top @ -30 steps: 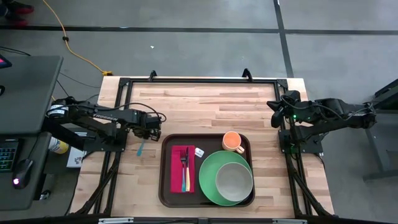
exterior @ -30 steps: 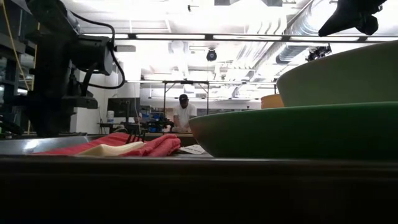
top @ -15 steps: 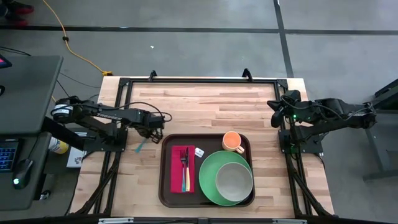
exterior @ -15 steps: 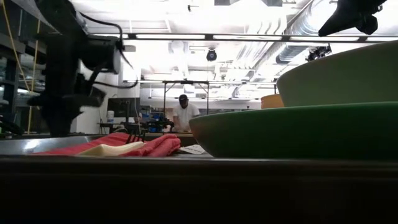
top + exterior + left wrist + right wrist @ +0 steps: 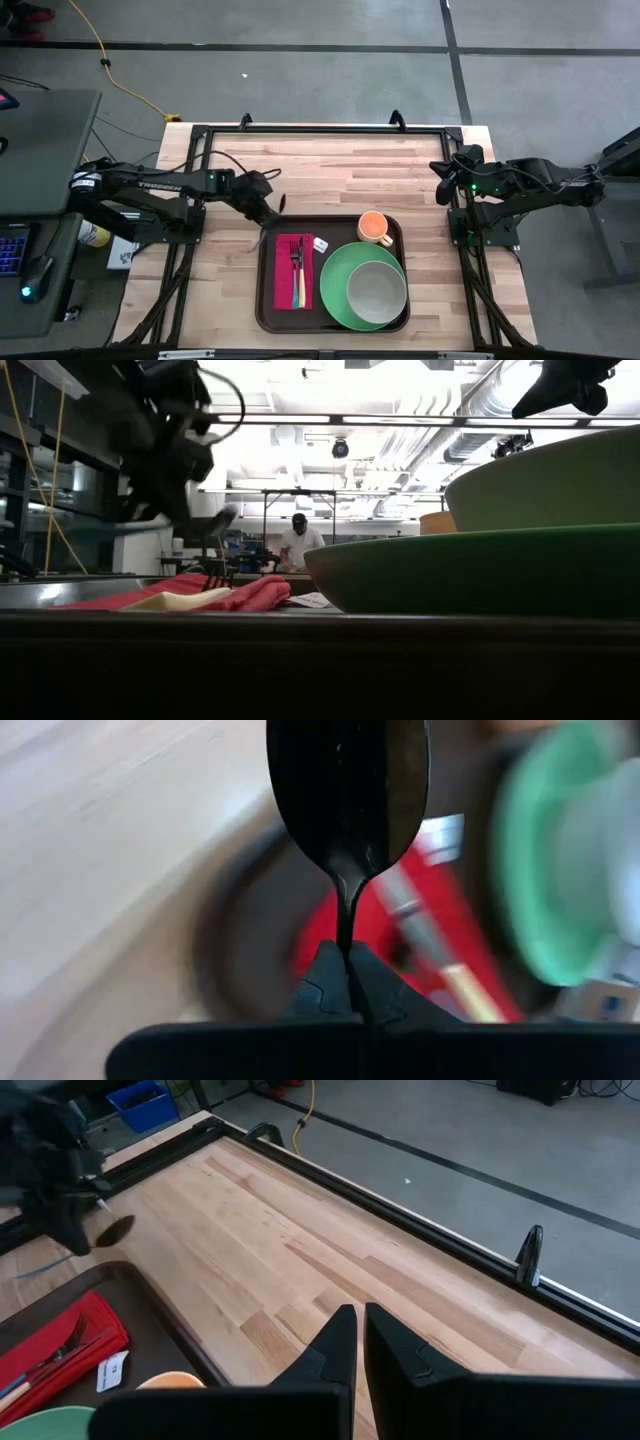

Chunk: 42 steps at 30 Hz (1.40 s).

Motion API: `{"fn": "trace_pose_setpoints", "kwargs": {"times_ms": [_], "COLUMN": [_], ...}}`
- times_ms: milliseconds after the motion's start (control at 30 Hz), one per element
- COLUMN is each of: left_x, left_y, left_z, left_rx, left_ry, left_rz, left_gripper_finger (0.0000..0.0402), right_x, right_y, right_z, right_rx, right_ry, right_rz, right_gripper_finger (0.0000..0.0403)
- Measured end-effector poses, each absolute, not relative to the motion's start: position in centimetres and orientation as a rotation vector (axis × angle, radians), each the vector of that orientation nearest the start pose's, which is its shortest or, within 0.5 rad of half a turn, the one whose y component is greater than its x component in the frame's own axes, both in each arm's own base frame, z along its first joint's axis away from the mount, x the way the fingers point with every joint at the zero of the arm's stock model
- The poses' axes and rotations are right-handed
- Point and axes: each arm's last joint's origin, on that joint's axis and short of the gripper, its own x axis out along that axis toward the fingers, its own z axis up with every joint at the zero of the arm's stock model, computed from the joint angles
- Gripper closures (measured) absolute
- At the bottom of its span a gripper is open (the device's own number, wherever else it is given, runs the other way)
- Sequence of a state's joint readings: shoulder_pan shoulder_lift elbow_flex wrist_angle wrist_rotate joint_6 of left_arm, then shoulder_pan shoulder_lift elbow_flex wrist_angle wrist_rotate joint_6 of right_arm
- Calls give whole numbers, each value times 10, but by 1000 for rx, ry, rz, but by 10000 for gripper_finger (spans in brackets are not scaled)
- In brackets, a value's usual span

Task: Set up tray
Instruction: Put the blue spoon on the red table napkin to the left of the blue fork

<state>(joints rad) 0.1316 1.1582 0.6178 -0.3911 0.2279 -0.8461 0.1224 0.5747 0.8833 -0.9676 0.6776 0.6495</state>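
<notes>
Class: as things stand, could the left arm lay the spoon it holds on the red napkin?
Probably yes. The left hand, shut on the spoon, hovers beside the tray, and the napkin has bare cloth beside the fork.

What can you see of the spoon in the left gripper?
The spoon shows a dark, glossy oval bowl narrowing to a thin neck, pinched between the shut fingers of the left gripper. The bowl points forward past the fingers; the handle end is unclear. It hangs clear of the table by the left rim of the tray, touching nothing else.
</notes>
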Motion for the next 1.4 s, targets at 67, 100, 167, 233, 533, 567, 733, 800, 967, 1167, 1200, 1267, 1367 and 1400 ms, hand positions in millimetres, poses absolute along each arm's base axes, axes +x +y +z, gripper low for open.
{"fn": "trace_pose_setpoints", "kwargs": {"times_ms": [67, 100, 167, 233, 533, 567, 733, 800, 967, 1167, 1200, 1267, 1367, 1400], "left_x": [217, 219, 219, 217, 164, 155, 116, 106, 91, 101, 105, 114, 130, 137], "left_y": [17, 15, 10, 4, -21, -24, -32, -34, -35, -44, -47, -54, -67, -72], "left_z": [202, 205, 214, 223, 273, 278, 286, 288, 316, 368, 374, 381, 381, 380], "left_rx": [-938, -931, -914, -899, -779, -770, -745, -737, -708, -626, -626, -640, -668, -675], "left_ry": [829, 795, 743, 695, 400, 371, 298, 275, 237, 284, 324, 428, 623, 692], "left_rz": [244, 214, 152, 102, 123, 129, 170, 173, 222, 349, 372, 437, 602, 660], "left_gripper_finger": [390, 390, 390, 390, 390, 390, 390, 390, 390, 390, 390, 390, 390, 390], "right_x": [87, 87, 87, 87, 87, 87, 87, 87, 87, 87, 88, 88, 88, 88], "right_y": [-8, -8, -8, -8, -7, -7, -7, -7, -6, -6, -5, -5, -4, -4], "right_z": [323, 323, 323, 323, 323, 323, 323, 323, 323, 323, 322, 322, 321, 321], "right_rx": [357, 361, 376, 380, 444, 446, 448, 438, 419, 353, 349, 347, 355, 355], "right_ry": [412, 410, 405, 406, 400, 402, 405, 408, 416, 453, 461, 476, 488, 490], "right_rz": [-706, -707, -709, -706, -693, -690, -685, -682, -676, -632, -617, -593, -575, -572], "right_gripper_finger": [403, 403, 402, 403, 403, 403, 403, 403, 403, 403, 403, 403, 403, 403]}}
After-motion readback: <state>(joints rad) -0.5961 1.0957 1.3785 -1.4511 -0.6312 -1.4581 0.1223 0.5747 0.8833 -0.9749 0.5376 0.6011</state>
